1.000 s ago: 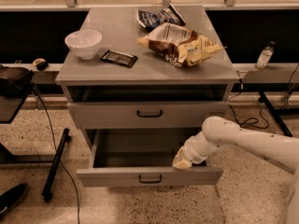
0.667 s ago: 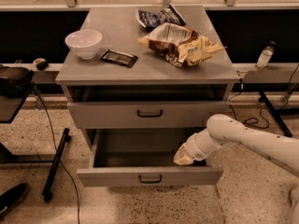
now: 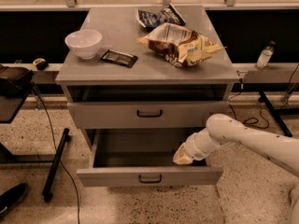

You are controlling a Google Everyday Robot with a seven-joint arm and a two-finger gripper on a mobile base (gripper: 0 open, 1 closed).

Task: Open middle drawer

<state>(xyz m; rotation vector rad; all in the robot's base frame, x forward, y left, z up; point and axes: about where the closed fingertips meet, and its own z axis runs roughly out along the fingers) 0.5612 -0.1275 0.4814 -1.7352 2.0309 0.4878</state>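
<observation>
Middle drawer (image 3: 117, 176): grey metal, flat front panel of middling height, small black loop handle (image 3: 150, 178) at its centre, plain deep grey tray behind the panel. Stands pulled well out, forward of and below the desk's (image 3: 140, 71) front edge, under the upper drawer (image 3: 103, 115) with its own black handle and a dark gap above. Gripper (image 3: 183, 157): down inside the tray below the desk's front right corner, just behind the front panel near its right end, at the tip of the white arm (image 3: 252, 141) reaching in from the right; spread or pressed together, cannot tell. On the desk: white bowl (image 3: 83, 43) by the left edge, flat dark packet (image 3: 119, 58) just beside it toward the front edge, tan and brown snack bag (image 3: 180, 43) toward the right edge, dark blue bag (image 3: 159, 17) at the back edge. Print on all three wrappers too blurred to read.
</observation>
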